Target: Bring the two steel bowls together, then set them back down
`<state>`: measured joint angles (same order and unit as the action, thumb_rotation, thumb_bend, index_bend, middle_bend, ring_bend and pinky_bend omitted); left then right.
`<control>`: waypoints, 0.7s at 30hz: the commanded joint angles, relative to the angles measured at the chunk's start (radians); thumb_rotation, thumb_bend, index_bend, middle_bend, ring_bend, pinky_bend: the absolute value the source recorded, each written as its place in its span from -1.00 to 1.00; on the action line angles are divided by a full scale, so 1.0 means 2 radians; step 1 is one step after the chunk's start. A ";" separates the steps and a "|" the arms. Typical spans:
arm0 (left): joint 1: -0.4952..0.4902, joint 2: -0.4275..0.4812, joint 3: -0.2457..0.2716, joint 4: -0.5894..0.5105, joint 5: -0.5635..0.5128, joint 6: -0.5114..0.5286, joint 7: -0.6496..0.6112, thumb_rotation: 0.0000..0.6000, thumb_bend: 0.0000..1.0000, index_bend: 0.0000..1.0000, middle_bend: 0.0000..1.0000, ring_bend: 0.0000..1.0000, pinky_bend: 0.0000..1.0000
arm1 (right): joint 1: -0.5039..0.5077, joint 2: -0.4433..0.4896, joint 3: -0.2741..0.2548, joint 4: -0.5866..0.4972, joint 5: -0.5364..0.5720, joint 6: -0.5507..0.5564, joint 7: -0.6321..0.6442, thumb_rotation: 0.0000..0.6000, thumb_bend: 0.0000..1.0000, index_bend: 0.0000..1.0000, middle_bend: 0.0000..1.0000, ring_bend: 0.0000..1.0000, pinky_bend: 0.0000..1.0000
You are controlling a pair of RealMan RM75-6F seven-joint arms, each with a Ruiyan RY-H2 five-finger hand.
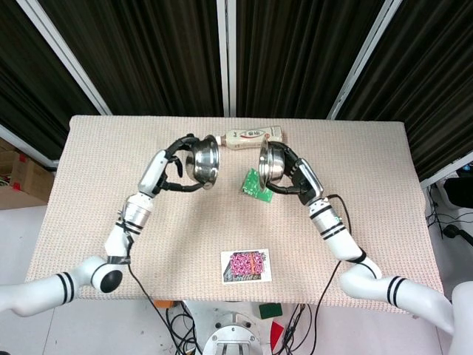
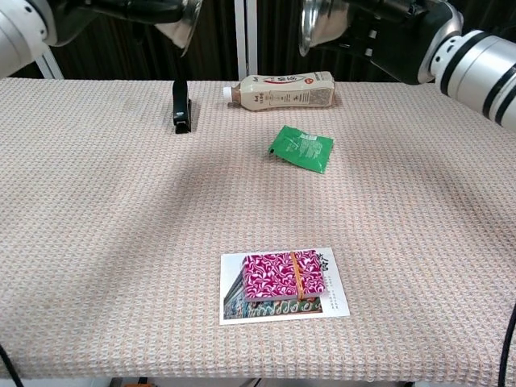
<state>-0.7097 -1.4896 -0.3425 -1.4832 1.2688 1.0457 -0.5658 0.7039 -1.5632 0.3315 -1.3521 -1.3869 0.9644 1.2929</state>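
Left hand [image 1: 175, 164]: raised above the tabletop [image 1: 89, 192], fingers wrapped about the left steel bowl [image 1: 202, 163]. The bowl is held clear of the surface and tipped on its side, its mouth turned toward the other bowl. In the chest view only its lower rim shows at the top edge of the frame.

Black stapler [image 2: 181, 106]: standing on the tabletop at the far left, beneath the left bowl as seen from the chest view. It is hidden in the head view.

Bottle [image 1: 253, 137]: white with a red and tan label, lying on its side near the far edge, cap pointing toward the robot's left. In the head view it sits behind the gap between the two bowls.

Pink patterned pack [image 2: 285, 274]: bound by a band, lying on a printed card [image 2: 337, 305] near the front edge, well apart from all else.

Green packet [image 2: 302, 147]: flat on the tabletop, just in front of the bottle.

Right steel bowl [image 1: 270, 161]: lifted off the tabletop, tipped sideways, mouth facing the left bowl. The two bowls are near each other but apart; a clear gap separates them.

Right hand [image 1: 298, 177]: raised, fingers closed around the right bowl from behind and below.
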 commanded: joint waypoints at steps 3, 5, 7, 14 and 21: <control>0.005 0.148 0.061 -0.051 -0.063 -0.106 0.186 1.00 -0.58 0.28 0.22 0.12 0.23 | -0.039 0.121 -0.066 -0.039 0.013 -0.011 -0.339 1.00 -0.65 0.37 0.07 -0.07 -0.33; 0.008 0.164 0.074 -0.056 -0.096 -0.099 0.251 1.00 -0.58 0.28 0.23 0.11 0.23 | -0.046 0.155 -0.082 -0.065 0.048 -0.023 -0.469 1.00 -0.64 0.38 0.08 -0.06 -0.33; 0.009 0.173 0.082 -0.062 -0.123 -0.093 0.292 1.00 -0.58 0.28 0.23 0.11 0.23 | -0.048 0.185 -0.094 -0.100 0.094 -0.039 -0.566 1.00 -0.63 0.39 0.08 -0.06 -0.32; 0.010 0.178 0.110 -0.061 -0.186 -0.094 0.378 1.00 -0.58 0.28 0.22 0.11 0.22 | -0.046 0.226 -0.125 -0.194 0.256 -0.020 -0.773 1.00 -0.60 0.39 0.08 -0.05 -0.31; 0.005 0.165 0.128 -0.035 -0.201 -0.111 0.405 1.00 -0.59 -0.09 0.10 -0.01 0.14 | -0.039 0.216 -0.141 -0.196 0.310 -0.010 -0.832 1.00 -0.59 0.37 0.03 -0.06 -0.33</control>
<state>-0.6978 -1.1563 -0.0910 -1.5580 0.8719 0.8276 0.2381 0.6249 -1.1500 0.0783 -1.7158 -0.8099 0.9342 -0.3269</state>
